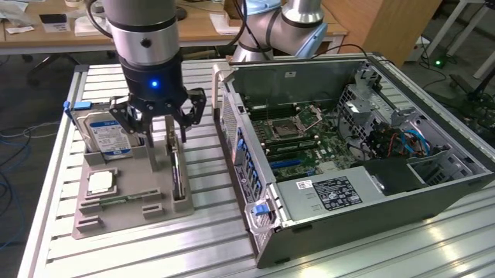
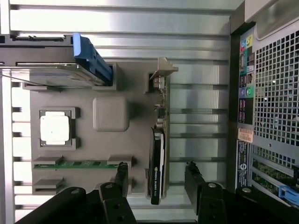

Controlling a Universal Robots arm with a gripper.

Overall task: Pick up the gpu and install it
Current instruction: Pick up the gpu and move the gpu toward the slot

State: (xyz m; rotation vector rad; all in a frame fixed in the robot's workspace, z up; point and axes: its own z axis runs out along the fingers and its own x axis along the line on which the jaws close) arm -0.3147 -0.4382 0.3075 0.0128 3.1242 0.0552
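grey tray (image 1: 131, 215) holds hard drive (image 1: 104, 136), cpu (image 1: 101, 182), memory stick (image 2: 79, 164); gpu (image 2: 156, 175) on edge in its slot. gripper (image 1: 161, 132) released, jaws either side of gpu.

Item count on the tabletop (image 1: 208, 243) (image 2: 140, 23):

- Tool (image 1: 162, 130) (image 2: 156, 179): one, with two fingers (image 2: 121, 173).
- Grey holder tray (image 1: 131, 220) (image 2: 93, 149): one, directly below the tool.
- gpu (image 1: 176, 174) (image 2: 158, 163): one, standing on edge in the tray, in line with the gap between the two fingers.
- Hard drive (image 1: 104, 136) (image 2: 51, 77): one, upright in the tray, just beside the tool on the exterior view's left.
- Processor chip (image 1: 101, 183) (image 2: 55, 129): one, flat in the tray, below the tool.
- Memory stick (image 1: 116, 201) (image 2: 79, 164): one, beside the chip.
- Open computer case (image 1: 348, 214) (image 2: 275, 70): one, on the exterior view's right of the tool.
- Robot arms: two, one carrying the tool and a second arm (image 1: 279, 29) beyond the case.
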